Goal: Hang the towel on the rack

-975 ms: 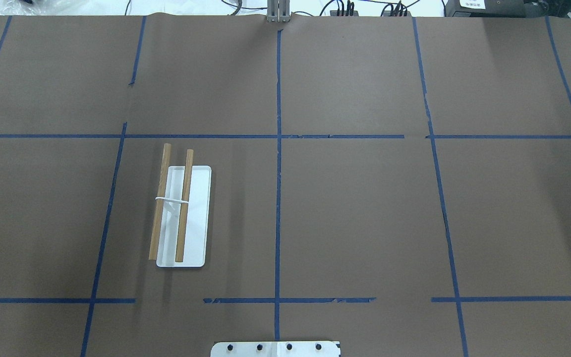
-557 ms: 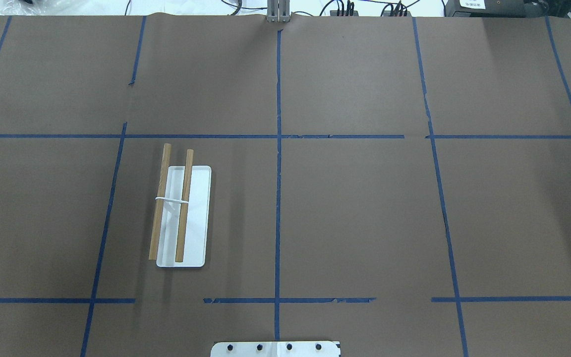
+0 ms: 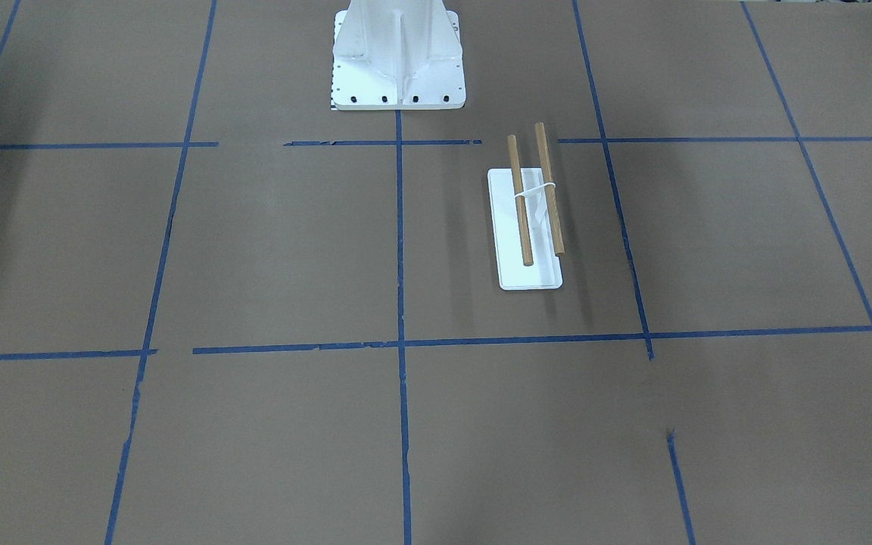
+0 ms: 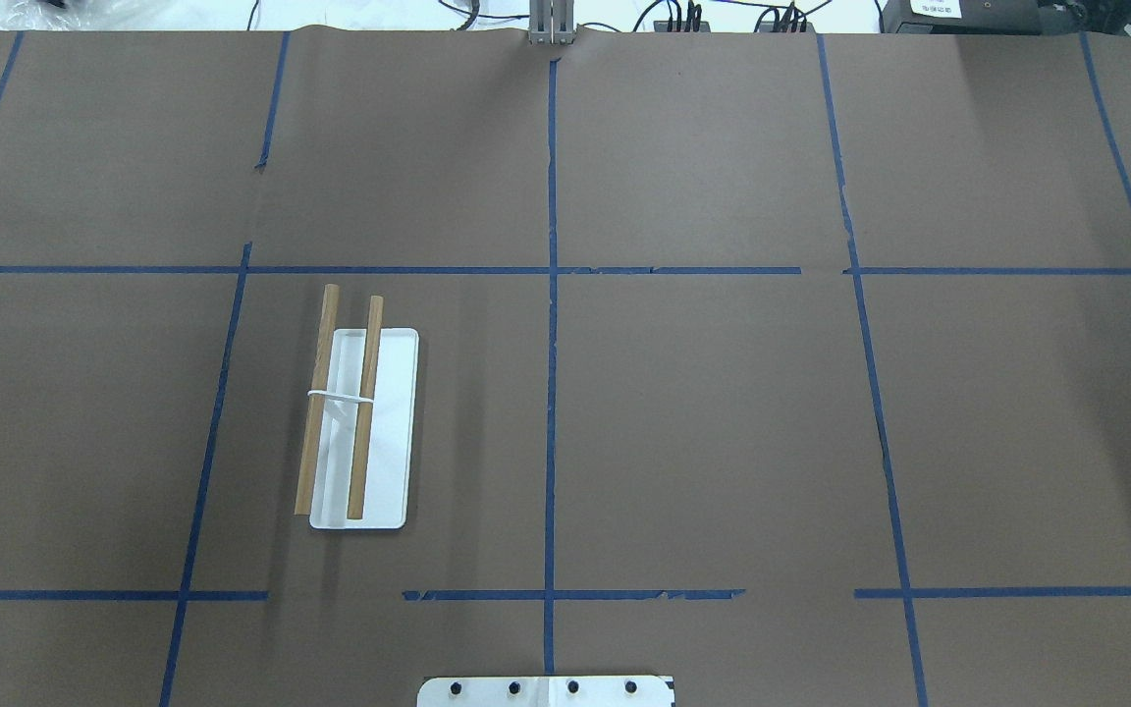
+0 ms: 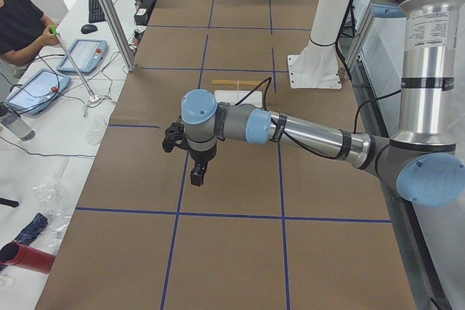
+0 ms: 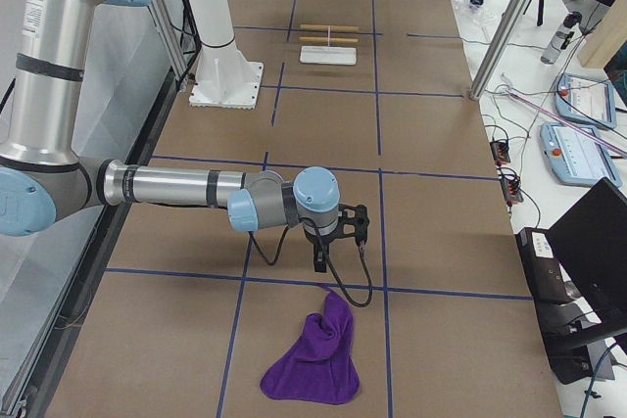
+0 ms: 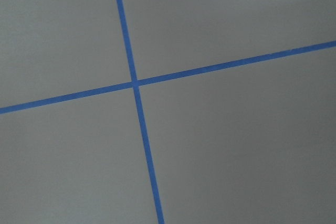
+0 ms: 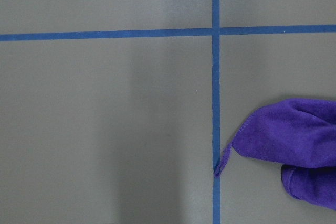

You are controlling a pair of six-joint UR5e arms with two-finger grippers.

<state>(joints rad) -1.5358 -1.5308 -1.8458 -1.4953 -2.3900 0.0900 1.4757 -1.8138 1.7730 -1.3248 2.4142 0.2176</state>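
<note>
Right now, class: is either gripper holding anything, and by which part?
Nothing: the towel lies on the table, clear of the right gripper; the left gripper hangs bare.

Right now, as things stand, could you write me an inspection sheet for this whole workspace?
Surface: table covered in brown paper, marked with a blue tape grid.
Job's things: rack stands on the robot's left side, both dowels bare; purple towel lies crumpled on the table at the robot's right end.
Clutter: nothing seen.
Grippers: left gripper hangs over bare paper; right gripper hangs just short of the towel; open or shut cannot be told.
Cables: black cable loops from the right gripper's wrist; plugs along the table's far edge.
Surroundings: white pedestal; an operator at a side bench with control tablets.
</note>
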